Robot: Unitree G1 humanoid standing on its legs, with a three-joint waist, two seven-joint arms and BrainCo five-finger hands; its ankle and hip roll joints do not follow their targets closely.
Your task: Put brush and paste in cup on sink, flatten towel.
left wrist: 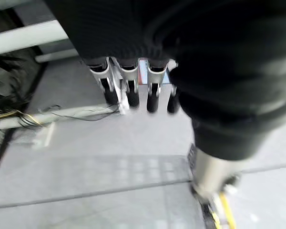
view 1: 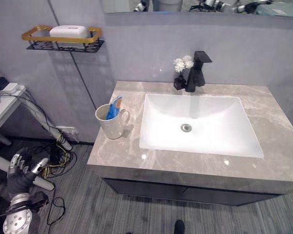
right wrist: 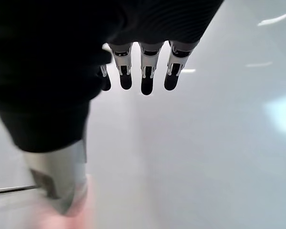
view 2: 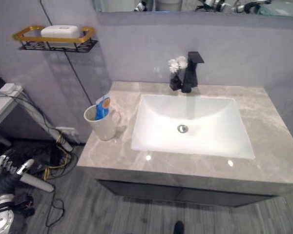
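Observation:
A cream cup (view 1: 111, 125) stands on the marble counter (view 1: 136, 158), left of the basin, and also shows in the right eye view (view 2: 101, 124). A blue tube or brush (view 1: 114, 108) sticks up out of it; I cannot tell which. My left hand (view 1: 19, 169) hangs low at the far left, over the floor beside the vanity. In its wrist view the fingers (left wrist: 128, 86) are straight and hold nothing. My right hand (right wrist: 143, 71) has relaxed fingers over a pale surface, also holding nothing.
A white basin (view 1: 200, 124) with a black tap (view 1: 197, 70) fills the counter's middle. A small dark vase of white flowers (view 1: 181, 73) stands by the tap. A gold-rimmed wall shelf (view 1: 63, 39) carries a soap. White pipes (view 1: 51, 129) and a white table (view 1: 2, 105) stand left.

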